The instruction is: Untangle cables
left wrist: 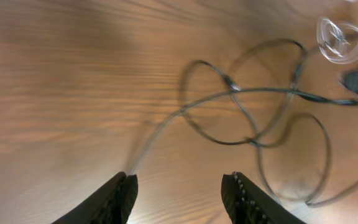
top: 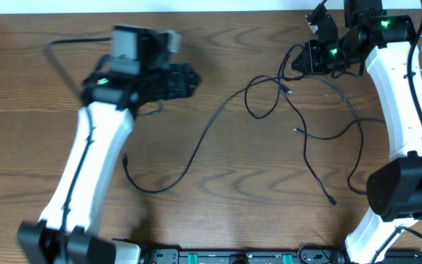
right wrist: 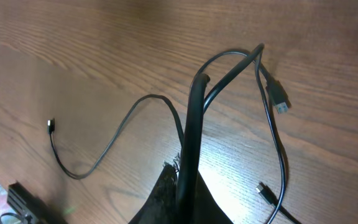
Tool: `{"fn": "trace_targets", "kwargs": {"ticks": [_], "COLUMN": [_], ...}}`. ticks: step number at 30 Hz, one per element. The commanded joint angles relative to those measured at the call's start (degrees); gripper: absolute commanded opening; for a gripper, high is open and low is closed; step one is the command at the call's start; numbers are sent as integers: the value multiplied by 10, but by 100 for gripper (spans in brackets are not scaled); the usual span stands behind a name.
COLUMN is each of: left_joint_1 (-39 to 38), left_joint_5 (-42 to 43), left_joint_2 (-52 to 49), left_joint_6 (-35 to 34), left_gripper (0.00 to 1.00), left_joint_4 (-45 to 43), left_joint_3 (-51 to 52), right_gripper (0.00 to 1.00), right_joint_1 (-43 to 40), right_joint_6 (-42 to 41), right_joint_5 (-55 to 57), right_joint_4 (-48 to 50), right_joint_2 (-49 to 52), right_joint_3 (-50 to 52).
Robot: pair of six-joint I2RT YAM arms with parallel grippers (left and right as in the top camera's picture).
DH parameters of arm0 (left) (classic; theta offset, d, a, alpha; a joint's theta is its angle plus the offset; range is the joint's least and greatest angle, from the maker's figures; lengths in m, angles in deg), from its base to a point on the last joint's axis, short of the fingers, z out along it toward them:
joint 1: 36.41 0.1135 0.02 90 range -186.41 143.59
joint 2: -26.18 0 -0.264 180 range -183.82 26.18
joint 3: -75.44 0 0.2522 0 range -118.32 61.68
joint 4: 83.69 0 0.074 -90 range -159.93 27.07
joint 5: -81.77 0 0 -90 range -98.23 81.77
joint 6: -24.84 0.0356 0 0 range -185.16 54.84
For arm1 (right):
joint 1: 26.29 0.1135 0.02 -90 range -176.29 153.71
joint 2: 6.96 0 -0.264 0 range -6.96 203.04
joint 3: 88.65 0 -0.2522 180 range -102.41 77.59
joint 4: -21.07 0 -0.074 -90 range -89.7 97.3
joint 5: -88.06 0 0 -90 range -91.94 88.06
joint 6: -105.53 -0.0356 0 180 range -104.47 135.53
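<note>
Overhead, thin black cables (top: 196,152) lie loosely looped.

- Overhead: looks straight down from high above the worktop (top: 218,213), taking in both arms and the cables (top: 286,89).
- Left wrist: peers low and close past the left claw (left wrist: 179,190), toward the same cable loops.
- Right wrist: sits close behind the right claw (right wrist: 184,177), angled down along those cables.

This looks like a robotics lab. A plain wood-grain bench (top: 218,205) carries the white left arm (top: 94,161) and right arm (top: 401,110), based at its near edge beside a black equipment rail (top: 233,257) with green fittings.
</note>
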Motion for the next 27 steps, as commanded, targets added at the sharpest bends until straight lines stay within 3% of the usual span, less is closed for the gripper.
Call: {"fn": "trace_targets", "kwargs": {"ticks": [1,14,27], "left_joint_1": [-30,-126,-148], "left_joint_5": [99,214,200], "left_joint_2": [-24,-148,-193], "left_joint_6": [20,-9,-9], "left_gripper": [50,50,50], "left_joint_4": [-36,-198,-213], "left_joint_3": [-11,-11,-11], "right_gripper": [1,1,1], "right_joint_1": [-5,-5,-9], "right_joint_6": [-5,5,5], "right_joint_5": [-8,-7,-6], "right_joint_4": [-4,-12,-11], "right_joint_2": [-2,-2,-2], "right_joint_3": [-2,-2,-2]}}
